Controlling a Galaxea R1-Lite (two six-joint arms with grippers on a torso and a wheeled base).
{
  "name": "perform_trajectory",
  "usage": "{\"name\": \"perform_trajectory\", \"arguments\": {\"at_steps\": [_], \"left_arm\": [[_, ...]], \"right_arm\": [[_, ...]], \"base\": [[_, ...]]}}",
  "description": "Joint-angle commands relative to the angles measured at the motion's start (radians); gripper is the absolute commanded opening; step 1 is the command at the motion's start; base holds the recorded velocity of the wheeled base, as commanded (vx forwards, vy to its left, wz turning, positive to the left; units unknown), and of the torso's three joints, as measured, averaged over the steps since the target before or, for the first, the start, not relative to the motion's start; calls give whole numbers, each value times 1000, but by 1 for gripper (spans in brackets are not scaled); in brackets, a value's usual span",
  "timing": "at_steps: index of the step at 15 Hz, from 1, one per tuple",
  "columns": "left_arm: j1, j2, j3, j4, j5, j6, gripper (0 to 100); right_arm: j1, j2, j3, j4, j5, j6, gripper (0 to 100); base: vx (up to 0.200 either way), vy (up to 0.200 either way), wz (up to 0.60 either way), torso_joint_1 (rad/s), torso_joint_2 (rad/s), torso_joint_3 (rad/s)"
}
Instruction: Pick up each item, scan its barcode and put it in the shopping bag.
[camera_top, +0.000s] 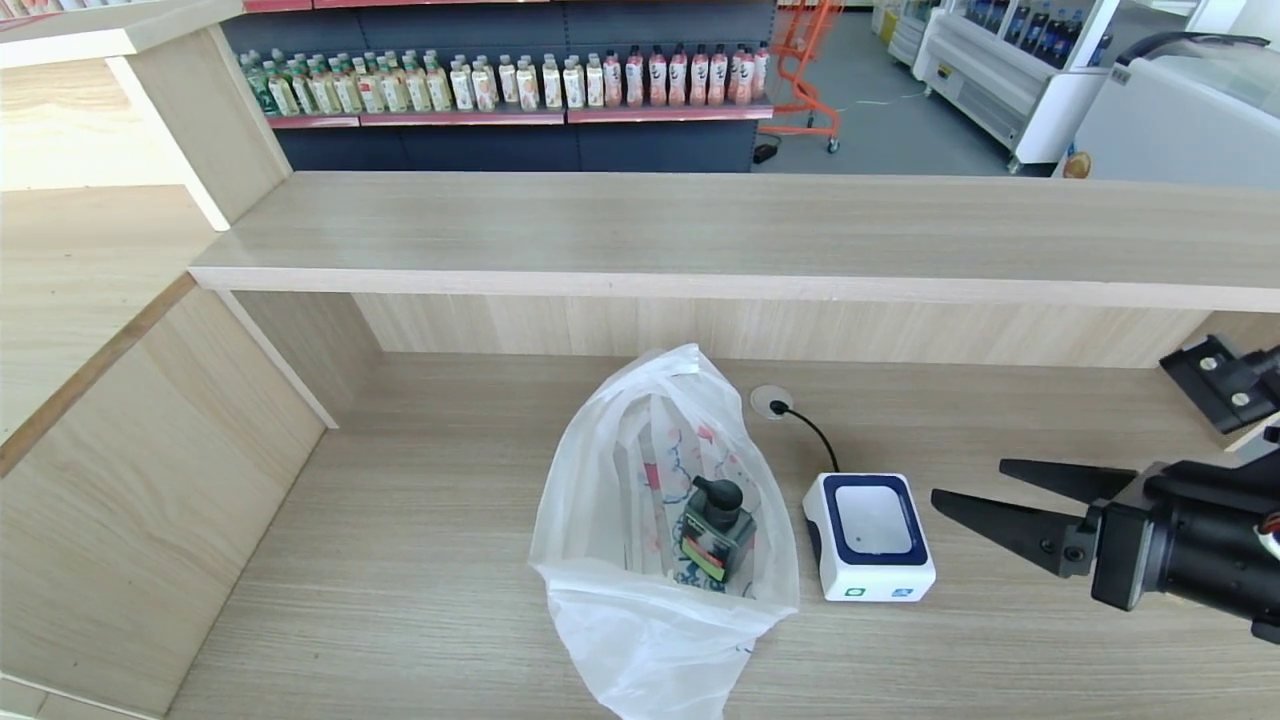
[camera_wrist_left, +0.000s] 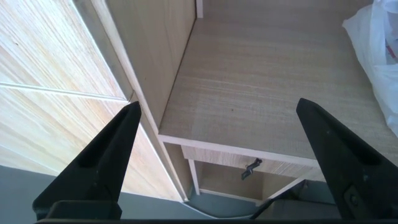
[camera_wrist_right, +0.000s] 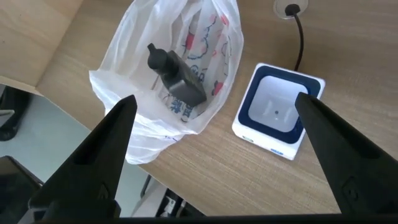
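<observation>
A white plastic shopping bag (camera_top: 600, 520) stands open in the middle of the wooden counter, with a dark pump bottle (camera_top: 716, 528) lying inside it. Just right of the bag sits the white and blue barcode scanner (camera_top: 870, 535). My right gripper (camera_top: 966, 480) hovers open and empty right of the scanner, its fingers pointing toward it. In the right wrist view the gripper (camera_wrist_right: 216, 98) frames the bag (camera_wrist_right: 143, 124), the bottle (camera_wrist_right: 177, 78) and the scanner (camera_wrist_right: 280, 109) from above. My left gripper (camera_wrist_left: 217, 103) is open and empty over the counter's near left edge, with the bag (camera_wrist_left: 382, 37) off to one side.
A black cable runs from the scanner to a grommet (camera_top: 771, 401) in the counter. A raised ledge (camera_top: 740, 235) borders the back, and a wooden side panel (camera_top: 150, 500) closes the left. Bare counter surface (camera_top: 400, 560) lies left of the bag.
</observation>
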Motion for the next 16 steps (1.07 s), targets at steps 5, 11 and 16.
{"name": "perform_trajectory", "arguments": {"at_steps": [5, 11, 16], "left_arm": [[1, 0, 0, 0, 0, 3, 100], [3, 0, 0, 0, 0, 0, 100], [1, 0, 0, 0, 0, 0, 100]], "right_arm": [[-1, -3, 15, 0, -2, 0, 100], [-3, -25, 45, 0, -10, 0, 100], [-1, -25, 53, 0, -70, 2, 100]], "base": [[0, -80, 0, 5, 1, 0], [-167, 0, 0, 8, 2, 0], [-80, -40, 0, -3, -5, 1]]}}
